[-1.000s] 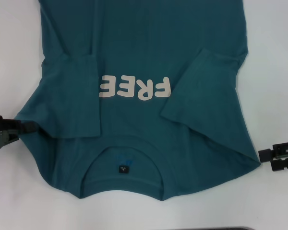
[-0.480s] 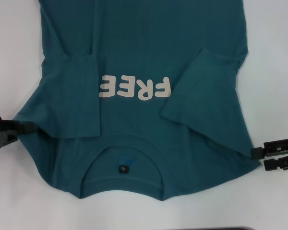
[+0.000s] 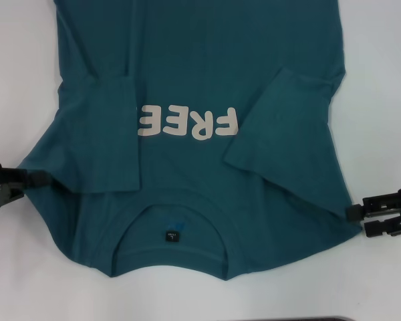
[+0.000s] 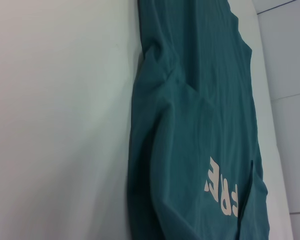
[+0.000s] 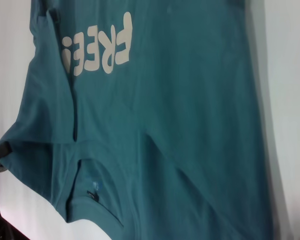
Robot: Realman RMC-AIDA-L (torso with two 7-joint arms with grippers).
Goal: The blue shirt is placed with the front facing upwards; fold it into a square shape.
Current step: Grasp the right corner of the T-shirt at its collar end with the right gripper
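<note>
The blue shirt [image 3: 187, 67] lies flat on the white table [image 3: 387, 67], front up. Its neckline and black tag [image 3: 171, 236] are nearest me, and the cream "FREE" lettering [image 3: 187, 124] reads upside down. Both sleeves are folded inward over the chest. My left gripper [image 3: 27, 182] rests at the shirt's left shoulder edge, overlapping the cloth. At the right shoulder corner my right gripper [image 3: 355, 215] stands open, its tips touching the cloth edge. The left wrist view shows the shirt [image 4: 190, 125] running lengthwise. The right wrist view shows the shirt [image 5: 190, 125] with the left gripper [image 5: 0, 150] at its far corner.
Bare white table lies on both sides of the shirt and along the near edge below the collar. A dark strip [image 3: 301, 318] shows at the very bottom of the head view.
My right gripper has moved only slightly left, at the shirt's right shoulder corner. The left gripper and the shirt have stayed put.
</note>
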